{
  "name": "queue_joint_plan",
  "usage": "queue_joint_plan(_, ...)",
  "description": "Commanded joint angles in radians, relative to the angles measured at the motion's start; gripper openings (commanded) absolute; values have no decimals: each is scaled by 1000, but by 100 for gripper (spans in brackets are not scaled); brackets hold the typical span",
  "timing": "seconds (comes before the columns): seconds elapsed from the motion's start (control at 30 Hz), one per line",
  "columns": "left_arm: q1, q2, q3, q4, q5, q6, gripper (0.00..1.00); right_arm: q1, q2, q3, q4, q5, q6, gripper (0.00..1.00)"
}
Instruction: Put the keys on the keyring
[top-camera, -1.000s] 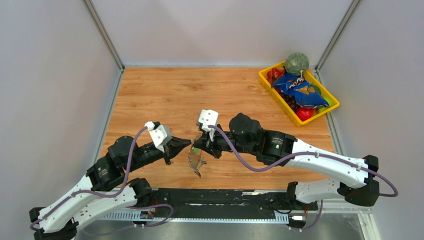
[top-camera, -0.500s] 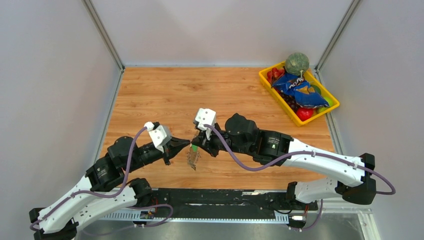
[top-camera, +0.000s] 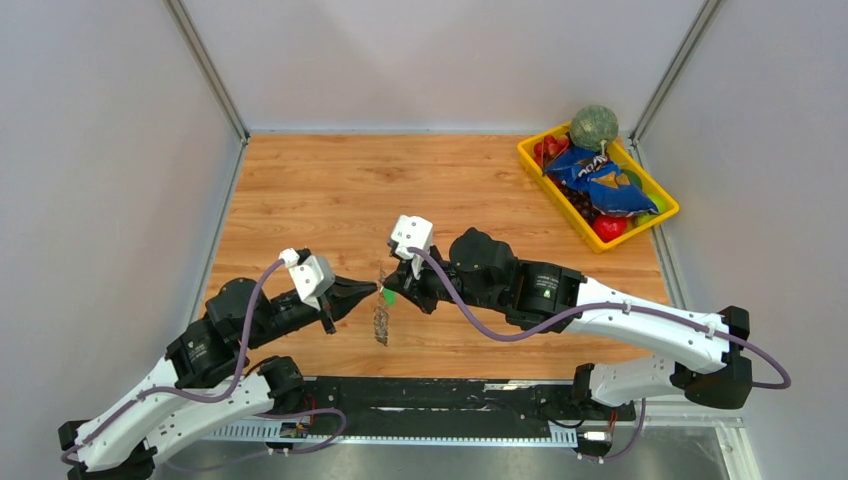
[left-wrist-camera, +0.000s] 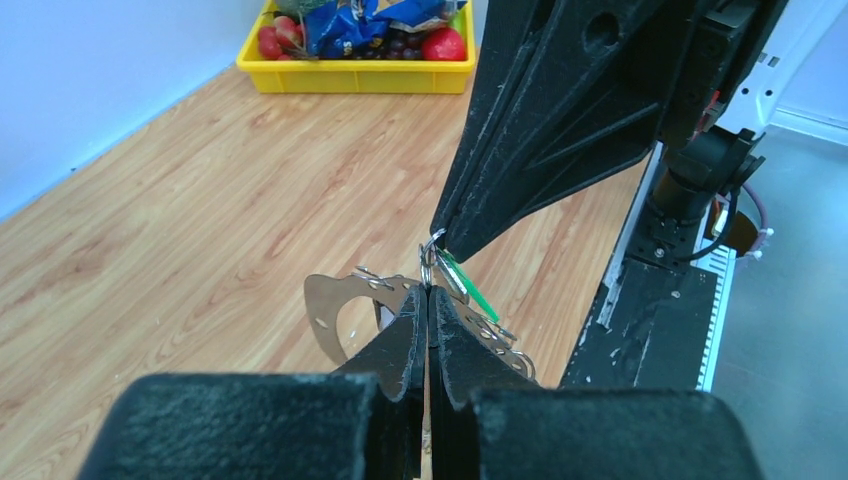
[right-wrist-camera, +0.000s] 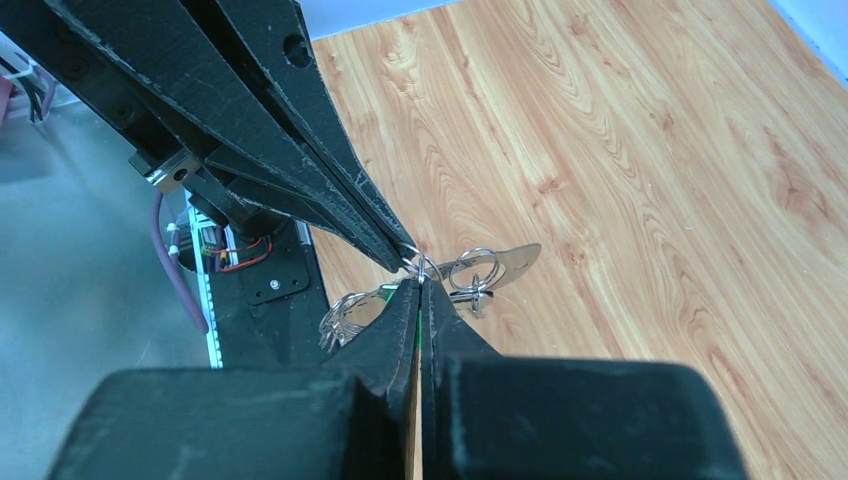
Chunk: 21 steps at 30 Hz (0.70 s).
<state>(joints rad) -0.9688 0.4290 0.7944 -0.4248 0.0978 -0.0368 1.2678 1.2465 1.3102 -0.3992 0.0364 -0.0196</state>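
Silver metal dangles between two pincers that meet tip to tip above the wooden table. The left gripper is pressed fully closed, and the keyring fans its fringe to both sides just below its tips. The right gripper, likewise clamped tight, pinches the keys by their small metal ring. Whether the left one clamps the hoop itself cannot be told.

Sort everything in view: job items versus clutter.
Job: keys, keyring, left hand, right hand, both shut.
Clutter: yellow tray, blue snack bag, green ball, red fruit.
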Motion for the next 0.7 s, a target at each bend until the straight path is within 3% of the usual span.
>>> queue_joint_plan(0.0, -2, -31, -3, 89, 62, 15, 0, 1, -30, 7, 46, 24, 49, 0)
queue_joint_plan(0.3, -1, -86, -23, 148, 127, 0, 0, 2, -62, -39, 47, -57, 91, 1)
queue_joint_plan(0.47, -1, -88, -18, 171, 161, -22, 0, 1, -85, -55, 48, -107, 105, 31)
queue_joint_plan(0.67, -1, -87, -9, 195, 199, -53, 0, 4, -163, -79, 35, -163, 41, 43)
